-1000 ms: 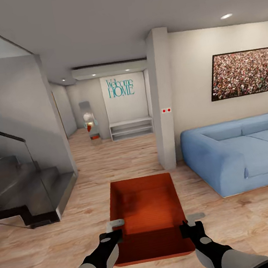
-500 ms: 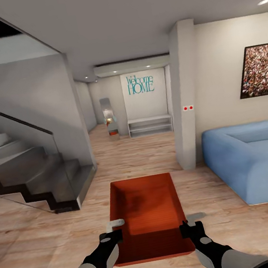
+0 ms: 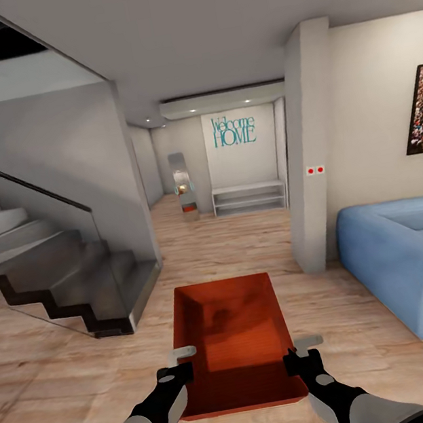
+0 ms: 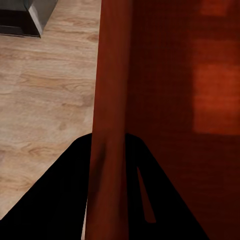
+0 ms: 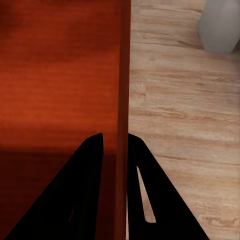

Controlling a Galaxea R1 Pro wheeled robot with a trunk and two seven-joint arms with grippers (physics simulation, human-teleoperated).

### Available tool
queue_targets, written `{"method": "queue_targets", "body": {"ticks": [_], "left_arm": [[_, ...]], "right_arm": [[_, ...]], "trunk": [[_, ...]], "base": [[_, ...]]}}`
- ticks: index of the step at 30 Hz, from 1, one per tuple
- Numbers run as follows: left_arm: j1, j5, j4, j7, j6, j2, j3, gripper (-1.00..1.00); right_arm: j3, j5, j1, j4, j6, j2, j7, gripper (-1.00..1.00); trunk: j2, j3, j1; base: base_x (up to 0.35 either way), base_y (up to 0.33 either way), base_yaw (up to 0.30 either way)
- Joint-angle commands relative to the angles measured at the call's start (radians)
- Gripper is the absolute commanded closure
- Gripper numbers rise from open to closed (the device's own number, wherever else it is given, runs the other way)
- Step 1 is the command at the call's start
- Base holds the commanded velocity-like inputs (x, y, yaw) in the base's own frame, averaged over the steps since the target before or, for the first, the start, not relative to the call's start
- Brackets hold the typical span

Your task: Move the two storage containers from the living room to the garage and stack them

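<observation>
Evenly bright, soft render; recessed ceiling spots (image 3: 223,106) glow; wide-angle stretch at edges.

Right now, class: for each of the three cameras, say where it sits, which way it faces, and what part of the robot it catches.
Head view: up high, facing forward and down; both arms carry the storage container.
Left wrist view: along the left gripper, clamping one wall.
Right wrist view: along the right gripper, clamping the opposite wall.
Shared: all three show the container and wood floor.

Blue sofa (image 3: 413,267), grey staircase (image 3: 50,273), "Welcome HOME" sign (image 3: 233,130)
</observation>
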Motion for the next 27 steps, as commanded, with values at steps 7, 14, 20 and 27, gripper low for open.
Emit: {"method": "queue_targets", "body": {"ticks": [7,14,20,27], "left_arm": [[0.0,-0.005,0.002,0.009,0.005,0.001,0.027,1.0],[0.0,-0.005,0.002,0.009,0.005,0.001,0.027,1.0],[0.0,-0.005,0.002,0.009,0.005,0.001,0.027,1.0],[0.0,-0.005,0.002,0.009,0.005,0.001,0.027,1.0]], "right_arm": [[-0.069,-0.017,-0.002,-0.002,-0.033,0.0,-0.016,1.0],[-0.068,-0.018,-0.002,-0.002,-0.032,0.0,-0.016,1.0],[-0.068,-0.018,-0.002,-0.002,-0.032,-0.001,-0.016,1.0],[-0.068,-0.019,-0.002,-0.002,-0.032,-0.001,-0.016,1.0]], "trunk": [[-0.001,-0.002,0.001],[-0.001,-0.002,0.001],[-0.001,-0.002,0.001],[-0.001,-0.002,0.001]], "base": [[0.32,0.0,0.0],[0.32,0.0,0.0],[0.32,0.0,0.0],[0.32,0.0,0.0]]}}
